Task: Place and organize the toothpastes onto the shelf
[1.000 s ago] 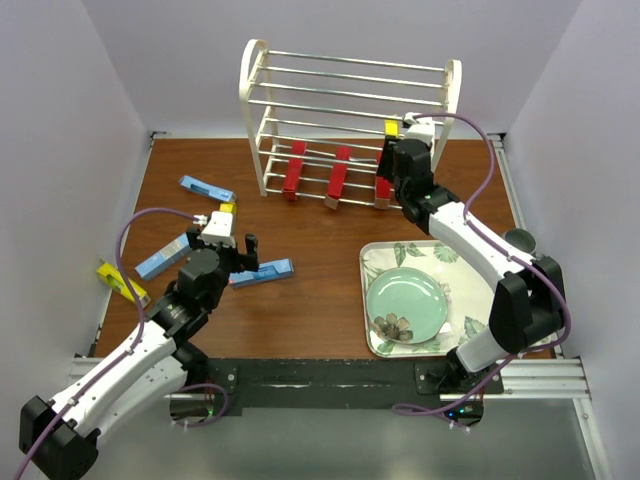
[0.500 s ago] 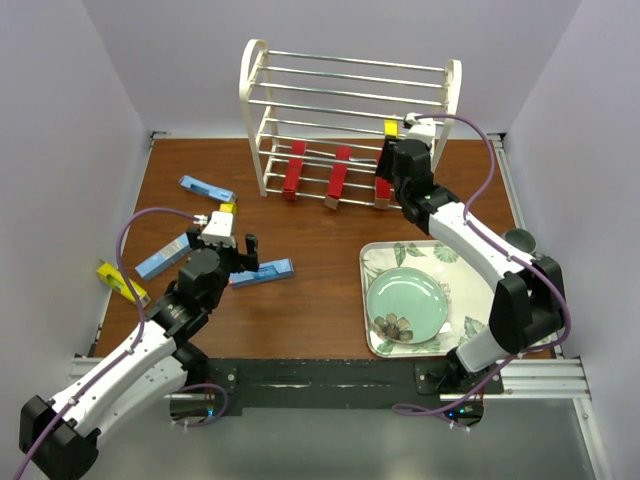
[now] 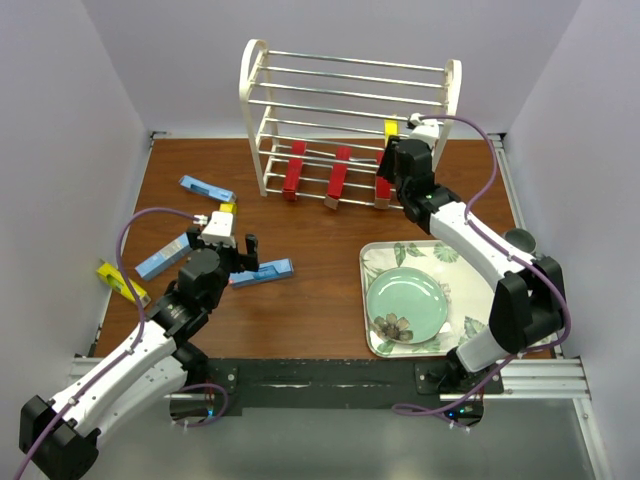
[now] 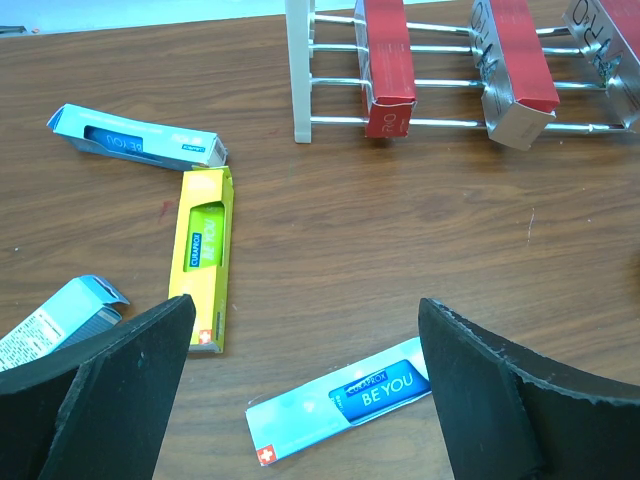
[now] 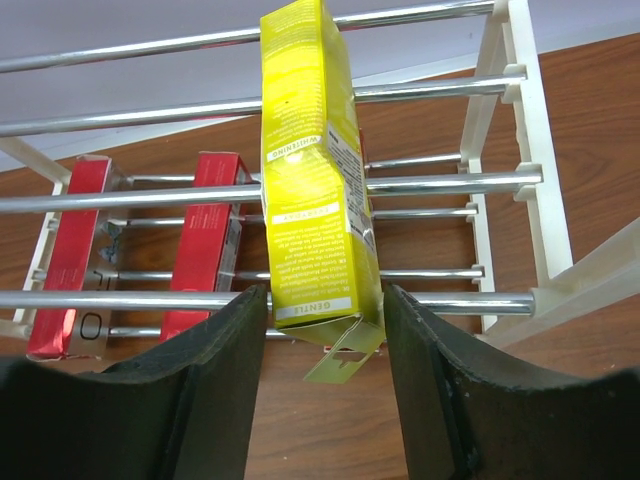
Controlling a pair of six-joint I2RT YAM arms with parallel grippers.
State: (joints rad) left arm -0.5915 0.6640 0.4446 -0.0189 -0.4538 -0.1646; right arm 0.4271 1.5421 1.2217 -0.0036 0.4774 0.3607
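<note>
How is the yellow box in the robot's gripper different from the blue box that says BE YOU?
The yellow box is yellow; the blue box is light blue. The yellow box is pinched in the right gripper up at the shelf; the blue box lies flat on the table, touched by nothing, under the open left gripper. Both are long, slim boxes.

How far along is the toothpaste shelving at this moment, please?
Done: three red toothpastes lie on the shelf, bottom tier. In hand: the right gripper holds a yellow toothpaste at the shelf. Left: two yellow boxes and three blue boxes on the table; the left gripper hangs open.
</note>
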